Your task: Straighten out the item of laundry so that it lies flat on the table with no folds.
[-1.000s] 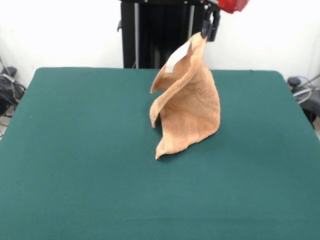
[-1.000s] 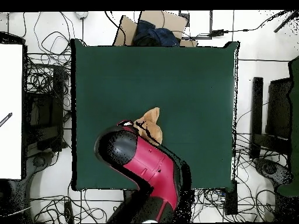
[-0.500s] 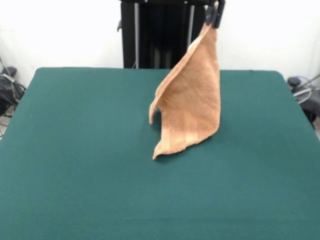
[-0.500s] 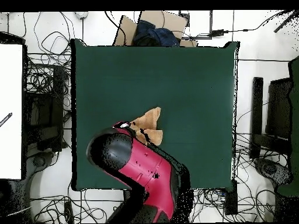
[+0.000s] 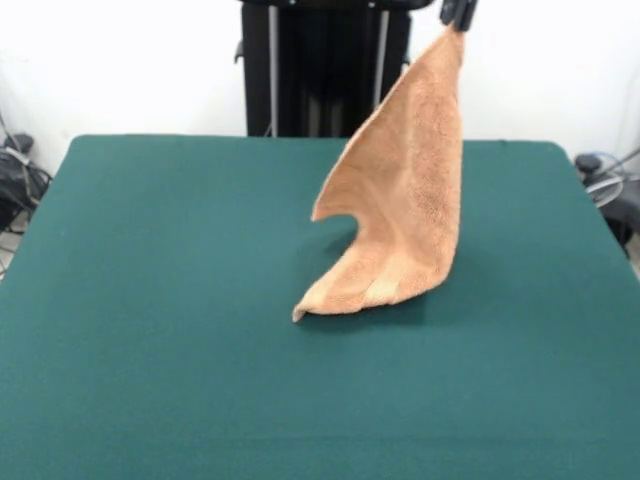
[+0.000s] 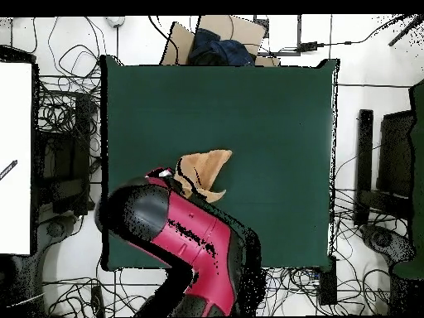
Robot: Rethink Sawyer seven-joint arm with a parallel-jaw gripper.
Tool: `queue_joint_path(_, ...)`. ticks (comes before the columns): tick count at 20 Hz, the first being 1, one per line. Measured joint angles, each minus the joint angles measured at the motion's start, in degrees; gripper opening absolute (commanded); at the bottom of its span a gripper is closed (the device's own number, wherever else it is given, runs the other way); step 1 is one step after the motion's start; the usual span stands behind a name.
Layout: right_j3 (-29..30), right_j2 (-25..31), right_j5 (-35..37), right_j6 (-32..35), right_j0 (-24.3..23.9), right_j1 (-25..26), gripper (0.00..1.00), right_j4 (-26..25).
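The gripper grasped the towel by one corner, its bottom edge trailing mid-table.

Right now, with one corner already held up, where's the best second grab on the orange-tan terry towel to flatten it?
Likely the low pointed corner of the orange-tan terry towel, resting on the dark green felt table. It lies nearly flat and clear of the folds, opposite the corner held by the end effector. Come in from above on its open side.

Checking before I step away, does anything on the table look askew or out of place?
Only the towel: the gripper holds it up by one corner, so it hangs in a tall drape, its lower edge curled on the table.
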Motion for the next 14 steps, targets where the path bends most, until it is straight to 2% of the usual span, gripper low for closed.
queue_joint_path(14,-4.4,-1.9,4.8,5.9,0.5,0.2,0.0,0.0)
